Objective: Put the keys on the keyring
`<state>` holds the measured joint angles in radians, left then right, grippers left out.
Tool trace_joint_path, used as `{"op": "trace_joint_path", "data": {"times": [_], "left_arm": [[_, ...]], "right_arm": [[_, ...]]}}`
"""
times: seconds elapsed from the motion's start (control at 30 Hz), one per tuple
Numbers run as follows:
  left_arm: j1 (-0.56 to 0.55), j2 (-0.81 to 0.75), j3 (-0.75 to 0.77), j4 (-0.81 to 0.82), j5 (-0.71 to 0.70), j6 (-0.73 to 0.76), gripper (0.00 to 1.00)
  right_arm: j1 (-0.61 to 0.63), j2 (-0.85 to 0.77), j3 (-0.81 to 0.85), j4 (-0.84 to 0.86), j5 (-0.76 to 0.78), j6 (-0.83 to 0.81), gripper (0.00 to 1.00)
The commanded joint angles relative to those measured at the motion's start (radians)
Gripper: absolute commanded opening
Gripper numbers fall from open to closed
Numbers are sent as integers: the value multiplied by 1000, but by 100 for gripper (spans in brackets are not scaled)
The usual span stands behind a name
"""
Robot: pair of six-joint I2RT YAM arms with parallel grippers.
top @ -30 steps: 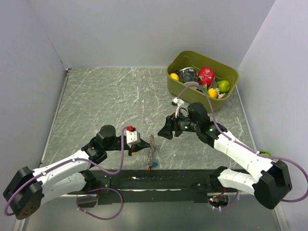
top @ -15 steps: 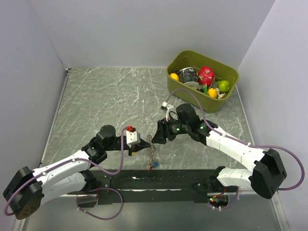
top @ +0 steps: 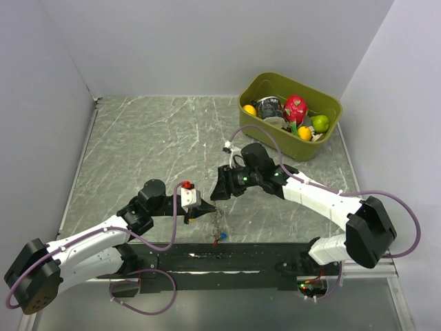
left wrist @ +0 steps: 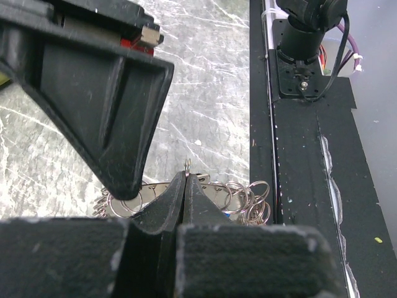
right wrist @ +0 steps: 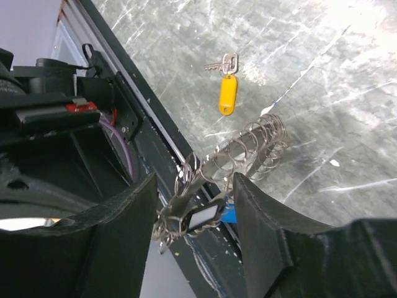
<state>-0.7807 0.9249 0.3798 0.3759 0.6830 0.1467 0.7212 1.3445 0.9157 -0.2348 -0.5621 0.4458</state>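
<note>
The keyring [top: 218, 219] is a metal band crowded with small split rings, held on edge above the table's near side. My left gripper [top: 200, 210] is shut on it, and in the left wrist view the jaws [left wrist: 187, 177] pinch a small loop with rings [left wrist: 249, 198] fanning behind. My right gripper [top: 219, 192] is open, and its fingers [right wrist: 267, 230] straddle the keyring [right wrist: 214, 167] without touching it. A black tag [right wrist: 205, 217] and a blue tag [right wrist: 229, 215] hang among the rings. One key with a yellow tag [right wrist: 227, 94] lies flat on the table beyond.
A green bin [top: 329, 105] with fruit and a can stands at the back right. A black strip [top: 207, 258] runs along the table's near edge under the keyring. Grey walls close in the left, back and right sides.
My right arm has swung left until its fingers flank the keyring, and its jaws have narrowed a little. The left arm and the keyring have stayed put.
</note>
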Motion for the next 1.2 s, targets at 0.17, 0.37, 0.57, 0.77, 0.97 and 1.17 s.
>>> {"op": "trace_joint_path", "data": {"times": [0.17, 0.37, 0.57, 0.77, 0.97, 1.17], "left_arm": [[-6, -18, 39, 31, 30, 39, 1], [-8, -26, 39, 24, 23, 40, 1], [-9, -32, 39, 14, 10, 44, 1], [-17, -37, 42, 1, 1, 48, 1], [-28, -23, 50, -26, -19, 63, 1], [-40, 32, 65, -38, -20, 80, 1]], "right_arm": [[35, 39, 92, -31, -4, 11, 49], [44, 54, 114, -61, -39, -18, 28], [46, 61, 107, -35, -53, -19, 0], [24, 19, 77, 0, -38, -12, 0], [4, -37, 54, -12, -2, -33, 0], [-20, -70, 26, -47, 18, -55, 0]]}}
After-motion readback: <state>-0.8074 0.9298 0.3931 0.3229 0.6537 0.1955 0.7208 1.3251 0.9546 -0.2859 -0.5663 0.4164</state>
